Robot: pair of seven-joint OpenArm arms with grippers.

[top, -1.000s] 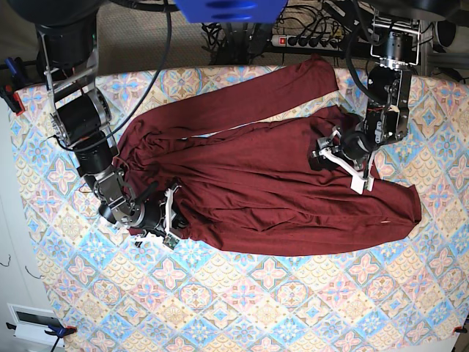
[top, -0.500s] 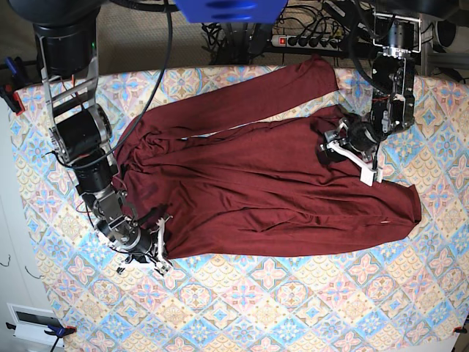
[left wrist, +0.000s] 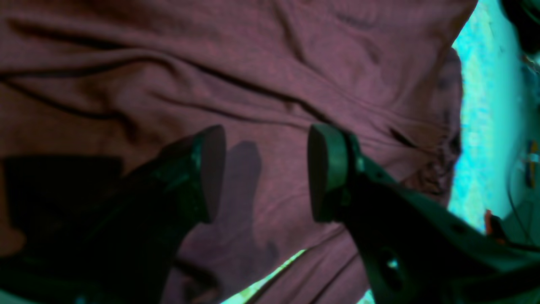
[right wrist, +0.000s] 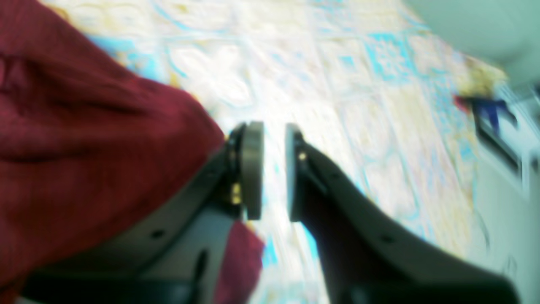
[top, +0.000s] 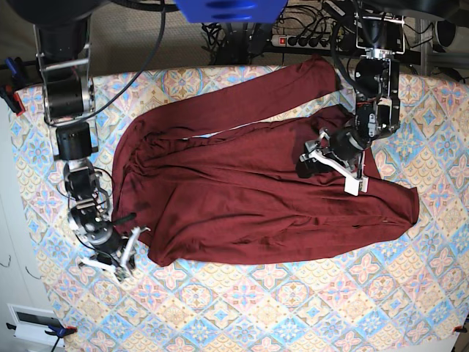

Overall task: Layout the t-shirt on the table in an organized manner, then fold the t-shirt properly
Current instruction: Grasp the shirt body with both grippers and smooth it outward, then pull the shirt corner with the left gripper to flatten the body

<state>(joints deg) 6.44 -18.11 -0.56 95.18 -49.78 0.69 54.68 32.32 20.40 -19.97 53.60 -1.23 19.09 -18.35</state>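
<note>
The maroon t-shirt lies spread across the table, with one long sleeve stretched toward the back and creases in the body. My left gripper hovers open just above the shirt's right half; in the left wrist view wrinkled fabric shows between the parted fingers. My right gripper is over bare cloth just left of the shirt's lower-left hem. In the right wrist view its jaws stand narrowly apart, holding nothing, with the shirt beside the left finger and the table beyond.
A power strip and cables lie behind the table's back edge. A clamp grips the left edge. A white box sits off the front left corner. Patterned cloth lies bare along the front.
My right gripper drew the shirt's lower-left hem outward, let it go and moved off left onto bare cloth. My left gripper moved back left over the shirt.
</note>
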